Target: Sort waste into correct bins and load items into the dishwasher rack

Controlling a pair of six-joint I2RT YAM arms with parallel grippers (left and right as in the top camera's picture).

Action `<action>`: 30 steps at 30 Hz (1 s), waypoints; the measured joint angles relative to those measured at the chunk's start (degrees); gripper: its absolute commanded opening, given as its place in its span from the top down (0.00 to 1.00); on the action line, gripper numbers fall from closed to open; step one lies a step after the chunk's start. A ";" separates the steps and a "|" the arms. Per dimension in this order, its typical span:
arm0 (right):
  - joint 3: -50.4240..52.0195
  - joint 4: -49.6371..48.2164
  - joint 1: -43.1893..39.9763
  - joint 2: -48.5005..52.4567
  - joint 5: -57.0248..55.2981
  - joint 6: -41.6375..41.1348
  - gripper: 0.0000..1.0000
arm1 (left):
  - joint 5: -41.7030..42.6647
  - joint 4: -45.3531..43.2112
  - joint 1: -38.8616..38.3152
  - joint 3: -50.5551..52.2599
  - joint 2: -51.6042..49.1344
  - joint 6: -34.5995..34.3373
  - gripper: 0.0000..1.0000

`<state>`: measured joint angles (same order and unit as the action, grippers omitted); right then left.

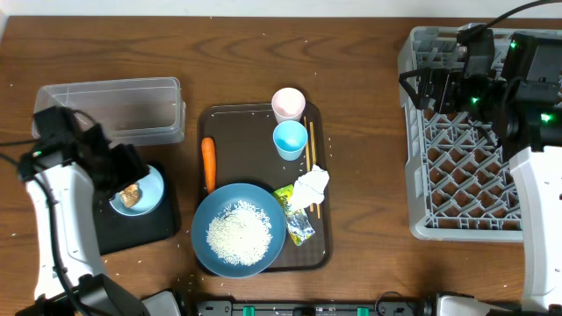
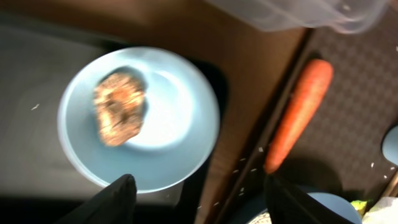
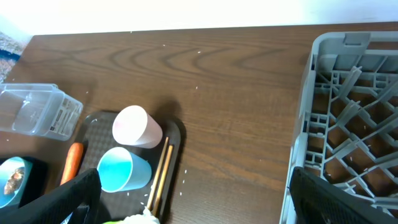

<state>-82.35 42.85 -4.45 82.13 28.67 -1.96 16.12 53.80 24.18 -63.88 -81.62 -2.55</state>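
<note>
Hovering left fingers (image 2: 118,199) over pale-blue bowl (image 2: 177,127)

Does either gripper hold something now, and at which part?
Nothing is held. Left gripper hangs open by the small pale-blue bowl; right gripper is open and empty.

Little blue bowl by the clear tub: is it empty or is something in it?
Not empty. A brown food lump lies inside the bowl.

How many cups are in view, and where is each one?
2. The pink cup is at the back edge of the brown tray. The blue cup is just in front of it, beside the chopsticks. None seems hidden.
</note>
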 measured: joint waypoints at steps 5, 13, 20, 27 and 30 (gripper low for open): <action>0.00 0.02 0.00 0.00 -0.02 -0.07 0.09 | 0.00 -1.38 -3.32 0.04 -0.11 0.92 0.32; 0.00 0.09 0.00 0.00 -0.07 0.07 0.08 | 0.00 2.56 -3.74 0.11 -5.90 1.05 0.41; 0.00 0.26 0.00 0.00 -0.74 1.14 0.07 | 0.00 4.96 -3.74 0.59 -9.38 2.91 0.41; 0.00 0.28 0.00 0.00 -1.44 1.33 0.06 | -5.79 4.37 -3.76 0.59 -9.38 7.37 0.41; 0.00 0.31 0.00 0.00 -1.53 1.33 0.05 | -8.50 3.98 -3.76 0.59 -9.35 7.76 0.41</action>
<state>-82.35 43.16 -4.45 82.13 27.14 -0.62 7.62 57.78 20.43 -63.29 -90.98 5.21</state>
